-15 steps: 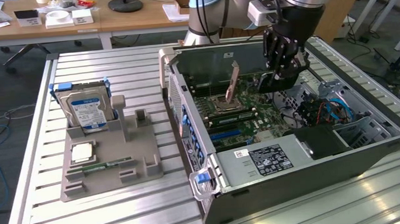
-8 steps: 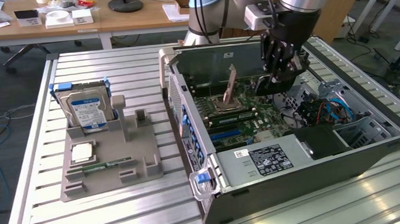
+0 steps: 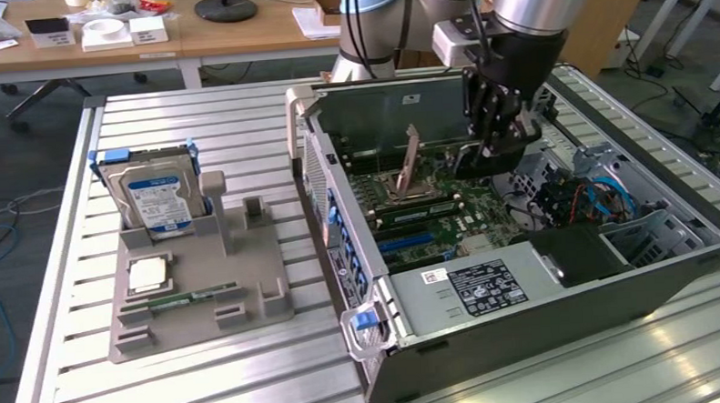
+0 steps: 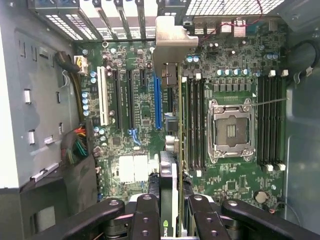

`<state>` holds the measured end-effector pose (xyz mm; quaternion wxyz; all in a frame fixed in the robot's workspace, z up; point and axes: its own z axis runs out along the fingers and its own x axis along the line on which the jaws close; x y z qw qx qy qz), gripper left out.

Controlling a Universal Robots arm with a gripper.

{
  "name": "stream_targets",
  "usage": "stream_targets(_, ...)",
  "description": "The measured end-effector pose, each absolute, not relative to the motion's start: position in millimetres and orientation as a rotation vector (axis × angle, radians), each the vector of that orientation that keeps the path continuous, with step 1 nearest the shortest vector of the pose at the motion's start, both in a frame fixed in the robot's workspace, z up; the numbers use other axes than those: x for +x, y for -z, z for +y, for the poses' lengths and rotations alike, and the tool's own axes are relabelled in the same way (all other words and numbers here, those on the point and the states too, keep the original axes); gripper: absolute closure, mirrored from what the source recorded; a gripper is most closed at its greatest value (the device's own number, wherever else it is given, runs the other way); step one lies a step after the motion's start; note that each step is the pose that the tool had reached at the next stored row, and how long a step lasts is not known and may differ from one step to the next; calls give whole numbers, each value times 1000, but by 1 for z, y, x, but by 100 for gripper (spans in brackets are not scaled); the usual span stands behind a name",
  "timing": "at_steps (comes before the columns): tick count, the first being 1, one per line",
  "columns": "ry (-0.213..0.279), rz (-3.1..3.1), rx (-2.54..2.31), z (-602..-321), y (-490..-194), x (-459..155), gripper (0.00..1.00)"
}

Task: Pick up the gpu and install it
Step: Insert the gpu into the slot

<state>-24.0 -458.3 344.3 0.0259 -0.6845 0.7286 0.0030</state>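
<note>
The gpu is seen edge-on in the wrist view, a thin card with a green logo and a silvery end bracket. My gripper is shut on it, one finger on each side. In the exterior view the gripper holds the dark gpu inside the open computer case, a little above the motherboard. Through the wrist camera, the card's edge runs between the blue expansion slot and the memory slots. The bracket sits near the case's rear slot openings.
The bare processor socket lies beside the memory slots. Cables and a drive cage crowd the case's far end. On the exterior view's left, a grey holder carries a hard drive, a green RAM stick and a chip.
</note>
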Motion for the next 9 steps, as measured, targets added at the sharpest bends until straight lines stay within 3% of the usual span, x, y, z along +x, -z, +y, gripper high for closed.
stream_targets(9, -10, 2252, -2116, -458, -338, -26, 73)
